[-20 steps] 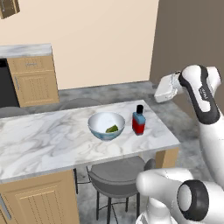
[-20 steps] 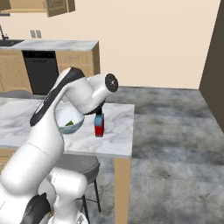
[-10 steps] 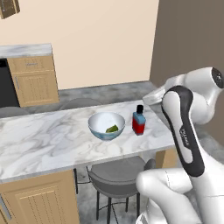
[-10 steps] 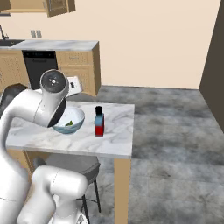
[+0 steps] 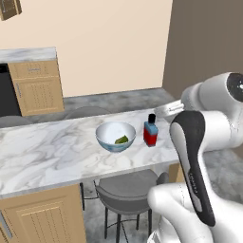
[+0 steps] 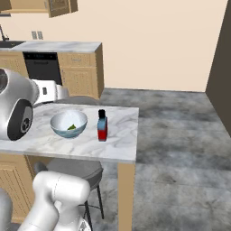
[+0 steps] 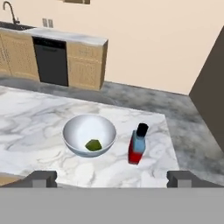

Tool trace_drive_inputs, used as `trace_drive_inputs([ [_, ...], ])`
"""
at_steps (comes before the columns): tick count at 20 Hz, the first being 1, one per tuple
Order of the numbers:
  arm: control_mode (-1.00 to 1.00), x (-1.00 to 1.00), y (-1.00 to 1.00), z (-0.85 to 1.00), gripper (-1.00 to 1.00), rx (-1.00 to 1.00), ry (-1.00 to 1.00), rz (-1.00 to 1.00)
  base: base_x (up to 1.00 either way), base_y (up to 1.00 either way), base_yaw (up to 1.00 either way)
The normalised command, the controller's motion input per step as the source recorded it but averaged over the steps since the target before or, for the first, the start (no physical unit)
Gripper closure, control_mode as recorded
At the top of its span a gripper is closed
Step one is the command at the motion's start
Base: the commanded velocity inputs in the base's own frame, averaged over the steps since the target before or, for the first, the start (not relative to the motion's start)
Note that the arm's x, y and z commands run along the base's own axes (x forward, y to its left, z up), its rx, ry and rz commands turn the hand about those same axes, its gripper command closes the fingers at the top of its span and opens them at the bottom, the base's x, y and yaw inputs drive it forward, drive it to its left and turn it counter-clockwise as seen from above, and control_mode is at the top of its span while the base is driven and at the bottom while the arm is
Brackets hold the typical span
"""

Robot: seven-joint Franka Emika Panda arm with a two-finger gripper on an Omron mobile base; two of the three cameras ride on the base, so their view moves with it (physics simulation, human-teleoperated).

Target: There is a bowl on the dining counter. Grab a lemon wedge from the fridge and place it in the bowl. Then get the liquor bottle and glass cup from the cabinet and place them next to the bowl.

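On the dining counter (image 5: 57, 156) (image 6: 122, 135) (image 7: 30, 127) stands a white bowl (image 5: 115, 136) (image 6: 68, 124) (image 7: 89, 134) with a green lemon wedge (image 5: 122, 139) (image 7: 92, 145) inside. Just right of the bowl stands the liquor bottle (image 5: 151, 130) (image 6: 102, 126) (image 7: 138, 144), red below with a black cap, upright. My gripper (image 7: 111, 178) hangs open above the counter's near edge, looking down at bowl and bottle, with nothing between its fingertips (image 7: 41, 176). The wall cabinet (image 6: 49, 5) (image 5: 9, 8) hangs at the far upper left. The glass cup and the fridge are out of view.
Grey round stools (image 5: 126, 187) (image 6: 74, 169) stand tucked under the dining counter's near side. A second marble counter with a black dishwasher (image 6: 43, 67) (image 7: 50, 61) runs along the far wall. A dark wall (image 5: 204, 47) rises at the right, with open grey floor (image 6: 180, 149) beside it.
The arm has swung round and folded back, drawing the hand away from the bottle's far right side toward the counter's near edge. Bowl and bottle have stayed put.
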Motion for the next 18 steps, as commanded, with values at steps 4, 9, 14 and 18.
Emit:
trace_drive_inputs([
  [4, -1.0, -0.82, 0.0, 0.0, -1.0, 0.0, 0.02, -0.16, 0.0, 0.0, 0.0],
  [9, -1.0, -0.92, 0.0, -0.16, -1.0, 0.0, -0.02, -0.15, 0.0, 0.0, 0.0],
  [14, -1.0, -0.85, -0.01, -0.09, -1.0, 0.05, -0.05, -0.12, 0.0, 0.0, 0.0],
  [18, -1.0, -0.19, -0.03, -0.01, -1.0, 0.04, 0.03, -0.01, 0.0, 0.0, 0.0],
])
